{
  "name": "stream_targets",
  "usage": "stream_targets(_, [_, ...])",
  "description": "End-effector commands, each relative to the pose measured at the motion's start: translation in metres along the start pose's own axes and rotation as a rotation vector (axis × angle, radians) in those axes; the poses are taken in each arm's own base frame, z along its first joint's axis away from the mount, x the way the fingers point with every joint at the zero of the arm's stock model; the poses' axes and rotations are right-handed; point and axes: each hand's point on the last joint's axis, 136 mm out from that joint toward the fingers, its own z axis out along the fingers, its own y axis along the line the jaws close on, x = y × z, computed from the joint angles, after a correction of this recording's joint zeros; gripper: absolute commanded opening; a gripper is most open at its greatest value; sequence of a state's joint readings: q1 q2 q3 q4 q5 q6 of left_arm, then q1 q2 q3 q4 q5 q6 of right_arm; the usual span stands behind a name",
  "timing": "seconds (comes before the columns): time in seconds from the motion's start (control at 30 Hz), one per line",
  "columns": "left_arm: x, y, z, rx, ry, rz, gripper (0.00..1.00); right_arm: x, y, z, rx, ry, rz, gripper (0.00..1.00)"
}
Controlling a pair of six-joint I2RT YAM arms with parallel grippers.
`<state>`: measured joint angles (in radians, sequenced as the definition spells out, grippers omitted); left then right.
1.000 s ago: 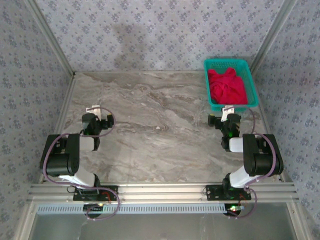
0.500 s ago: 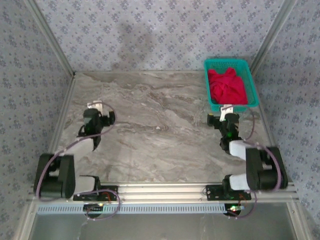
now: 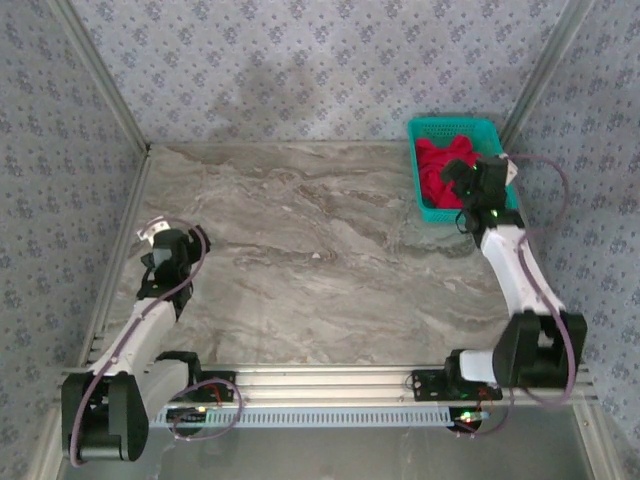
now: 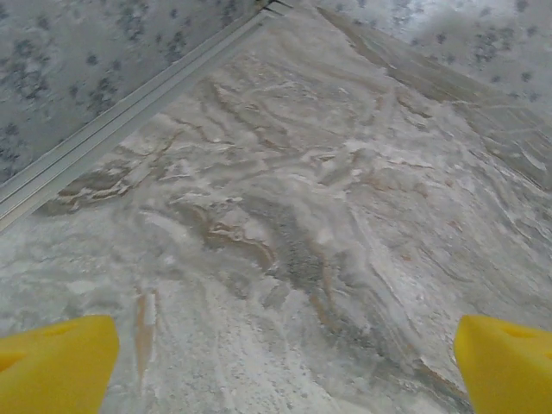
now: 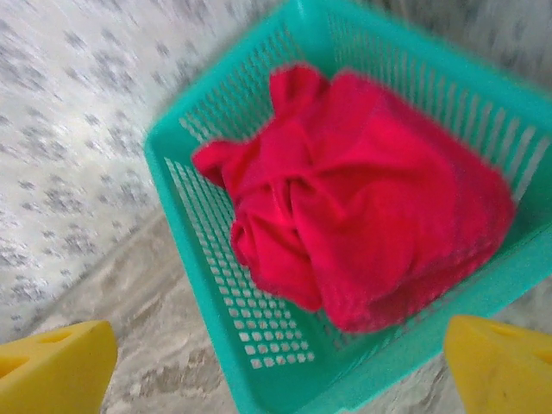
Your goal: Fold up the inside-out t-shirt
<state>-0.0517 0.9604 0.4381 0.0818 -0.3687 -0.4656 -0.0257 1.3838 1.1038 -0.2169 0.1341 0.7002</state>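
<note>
Jaws spread wide, the right gripper [image 3: 470,180] hovers over the shirt [image 3: 437,162] bunched in the basket [image 3: 450,124] at the far right of the table [image 3: 320,270]; a clean lift likely means pinching a high fold clear of the mesh, while the left gripper [image 3: 165,250] sits open, well apart.

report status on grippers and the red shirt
Left gripper open, over the table near its left edge. Right gripper open, above the basket. T-shirt bunched inside it, not gripped. Basket walls hem it in.
</note>
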Motion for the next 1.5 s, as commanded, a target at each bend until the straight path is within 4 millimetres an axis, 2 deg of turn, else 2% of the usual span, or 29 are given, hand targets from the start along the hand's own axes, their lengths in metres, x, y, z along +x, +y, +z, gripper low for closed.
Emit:
stream_targets(0.0, [-0.007, 0.002, -0.002, -0.004, -0.036, -0.072, 1.00, 0.015, 0.011, 0.026, 0.035, 0.140, 0.135, 0.92])
stream_targets(0.07, [-0.006, 0.000, 0.001, 0.003, -0.024, -0.067, 1.00, 0.018, 0.010, 0.045, 0.076, 0.165, 0.172, 0.84])
stream_targets(0.17, [-0.003, -0.005, 0.004, 0.021, -0.002, -0.062, 1.00, 0.021, 0.000, 0.069, 0.161, 0.164, 0.229, 0.82])
stream_targets(0.27, [-0.002, -0.010, 0.005, 0.037, 0.011, -0.057, 1.00, 0.027, -0.007, 0.090, 0.213, 0.163, 0.283, 0.81])
stream_targets(0.57, [-0.002, -0.012, 0.006, 0.050, 0.016, -0.061, 1.00, 0.049, -0.008, 0.150, 0.329, 0.206, 0.305, 0.83])
stream_targets(0.63, [-0.002, -0.012, 0.007, 0.049, 0.017, -0.060, 1.00, 0.054, -0.008, 0.162, 0.343, 0.218, 0.308, 0.81])
stream_targets(0.7, [-0.002, -0.012, 0.007, 0.048, 0.019, -0.059, 1.00, 0.056, -0.007, 0.170, 0.344, 0.227, 0.308, 0.72])
stream_targets(0.8, [-0.002, -0.012, 0.008, 0.045, 0.023, -0.057, 1.00, 0.054, -0.002, 0.172, 0.333, 0.224, 0.305, 0.47])
stream_targets(0.9, [-0.002, -0.013, 0.008, 0.045, 0.025, -0.057, 1.00, 0.042, 0.004, 0.159, 0.319, 0.203, 0.295, 0.23])
stream_targets(0.93, [-0.001, -0.013, 0.009, 0.045, 0.027, -0.058, 1.00, 0.034, 0.007, 0.152, 0.306, 0.184, 0.291, 0.11])
stream_targets(1.0, [-0.001, -0.013, 0.009, 0.046, 0.030, -0.061, 1.00, 0.017, 0.015, 0.135, 0.277, 0.146, 0.287, 0.02])
stream_targets(1.1, [0.002, -0.014, 0.011, 0.051, 0.040, -0.066, 1.00, -0.013, 0.034, 0.103, 0.211, 0.082, 0.272, 0.00])
stream_targets(1.27, [0.008, -0.016, 0.016, 0.058, 0.062, -0.074, 1.00, -0.064, 0.067, 0.037, 0.091, -0.049, 0.239, 0.00])
stream_targets(1.37, [0.012, -0.022, 0.019, 0.082, 0.081, -0.075, 1.00, -0.092, 0.085, -0.006, 0.020, -0.141, 0.224, 0.00])
stream_targets(1.47, [0.014, -0.027, 0.021, 0.105, 0.096, -0.075, 1.00, -0.126, 0.110, -0.063, -0.082, -0.267, 0.206, 0.00])
